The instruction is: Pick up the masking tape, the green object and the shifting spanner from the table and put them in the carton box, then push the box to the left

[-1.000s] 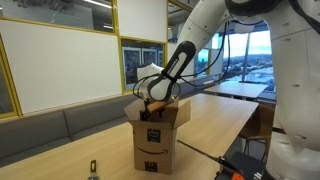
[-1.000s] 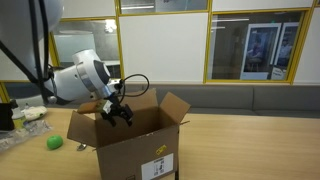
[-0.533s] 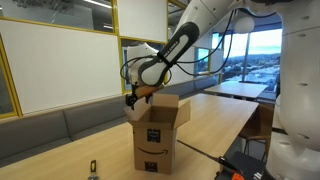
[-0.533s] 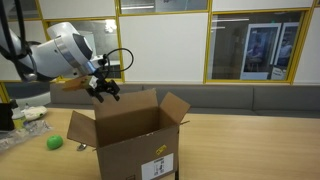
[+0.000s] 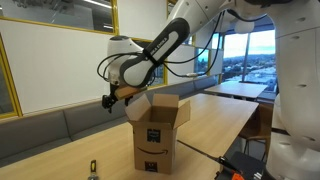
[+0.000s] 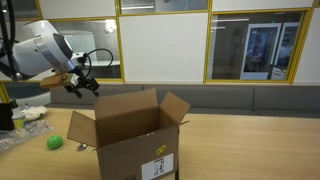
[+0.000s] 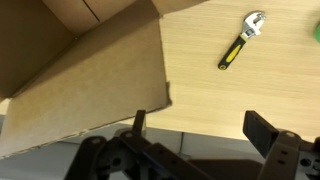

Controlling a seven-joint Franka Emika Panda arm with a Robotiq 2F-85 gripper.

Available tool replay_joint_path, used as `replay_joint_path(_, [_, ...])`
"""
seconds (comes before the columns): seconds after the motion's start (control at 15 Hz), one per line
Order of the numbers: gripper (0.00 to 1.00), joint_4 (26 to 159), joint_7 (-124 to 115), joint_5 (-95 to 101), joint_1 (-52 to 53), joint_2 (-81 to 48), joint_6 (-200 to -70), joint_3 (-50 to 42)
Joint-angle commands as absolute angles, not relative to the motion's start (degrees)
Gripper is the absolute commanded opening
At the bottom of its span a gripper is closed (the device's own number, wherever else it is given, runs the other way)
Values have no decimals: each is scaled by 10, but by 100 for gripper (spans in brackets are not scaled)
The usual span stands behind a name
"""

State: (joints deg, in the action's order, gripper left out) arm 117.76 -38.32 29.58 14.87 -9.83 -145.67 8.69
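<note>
Overhead, the fingers hang spread and empty above a flap of the brown cardboard carton box. On the pale wooden bench, the slim yellow-handled, grey-headed shifting spanner lies ahead of them, long axis diagonal, near the small bright green object.

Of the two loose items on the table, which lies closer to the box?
The shifting spanner, the slim metal tool with the yellow-black handle; the green object lies beyond it, farther from the carton box.
</note>
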Motion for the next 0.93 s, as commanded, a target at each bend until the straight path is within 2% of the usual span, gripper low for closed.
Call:
replay_joint_path(0.0, [100, 1107, -333, 265, 170, -174, -1478, 97])
replay_joint_path(0.53, [100, 1023, -165, 153, 198, -312, -1547, 110])
replay_joint_path(0.87, [100, 960, -43, 73, 187, -393, -1551, 149])
